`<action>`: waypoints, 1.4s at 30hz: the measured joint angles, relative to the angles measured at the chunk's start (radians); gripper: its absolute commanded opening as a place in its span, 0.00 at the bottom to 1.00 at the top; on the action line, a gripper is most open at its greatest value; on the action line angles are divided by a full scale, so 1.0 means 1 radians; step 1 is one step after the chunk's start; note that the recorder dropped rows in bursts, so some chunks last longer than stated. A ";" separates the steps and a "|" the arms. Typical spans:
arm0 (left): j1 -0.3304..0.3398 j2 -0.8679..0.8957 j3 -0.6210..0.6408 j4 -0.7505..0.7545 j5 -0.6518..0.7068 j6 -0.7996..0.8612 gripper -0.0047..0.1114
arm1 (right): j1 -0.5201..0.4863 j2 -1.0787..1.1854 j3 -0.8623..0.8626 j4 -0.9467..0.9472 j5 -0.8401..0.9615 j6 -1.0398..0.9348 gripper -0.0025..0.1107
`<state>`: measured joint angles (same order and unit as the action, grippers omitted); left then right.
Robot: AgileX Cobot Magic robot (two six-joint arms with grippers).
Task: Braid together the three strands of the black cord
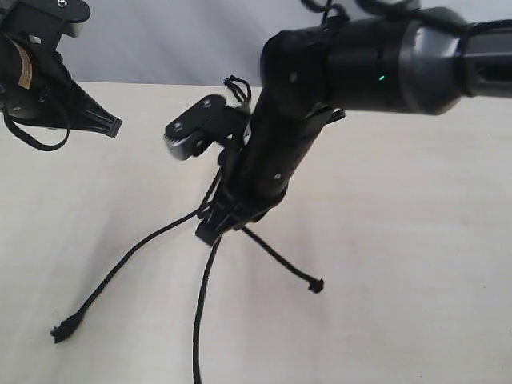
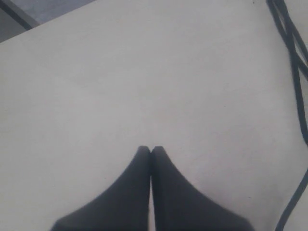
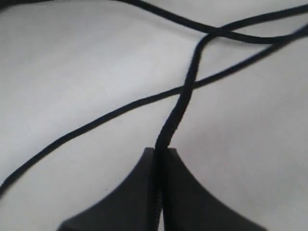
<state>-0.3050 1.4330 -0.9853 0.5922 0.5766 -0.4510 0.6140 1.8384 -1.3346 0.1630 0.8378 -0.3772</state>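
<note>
**Black cord** [image 1: 237, 86]: joined end with short loops near the middle of the table's far edge, partly hidden behind the right arm. Three strands fanning out from under that arm toward the near edge.

- **First strand** [image 1: 128, 260]: running toward the near left corner, ending in a frayed tip.
- **Second strand** [image 1: 200, 320]: heading straight for the near edge and out of view.
- **Third strand** [image 1: 282, 261]: knotted tip lying well short of the near edge.

**Right hand** [image 1: 214, 230]: low over the middle of the table, pinched tight on the held strand [image 3: 185, 91], which crosses another strand just beyond the fingertips. Not possible to tell which of the three.

**Left hand** [image 1: 110, 124]: raised near the far left corner, fingers pressed together with nothing between them, well apart from the cord.

**Step, as judged:** an early crossing, with one strand being carried over its neighbour. No finished plait visible below the arm.

**Next move, as judged:** lay the held strand between the other two without dragging the joined end, let go, then take an outer strand from the opposite side. Probably work for the idle left hand.

**Table** [image 1: 416, 240]: pale cream, matt, smooth.

**Room:** grey curtain [image 1: 176, 40] behind the far edge.
</note>
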 measured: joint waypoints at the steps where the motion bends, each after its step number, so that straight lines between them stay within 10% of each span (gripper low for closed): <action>1: 0.000 0.000 0.000 0.000 0.000 0.000 0.04 | -0.022 -0.007 0.000 0.000 0.000 0.000 0.02; 24: 0.000 0.000 0.000 0.000 0.000 -0.019 0.04 | -0.281 0.170 0.065 -0.004 -0.121 0.038 0.02; 35: 0.000 0.000 0.000 -0.023 -0.013 -0.021 0.04 | -0.272 0.194 0.068 -0.055 -0.137 0.051 0.79; 42: -0.021 0.044 0.000 -0.255 -0.046 0.164 0.04 | -0.303 0.021 0.053 -0.067 -0.147 0.027 0.86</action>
<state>-0.3255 1.4765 -0.9853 0.3376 0.5304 -0.2868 0.3110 1.8593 -1.2816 0.0960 0.6910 -0.3506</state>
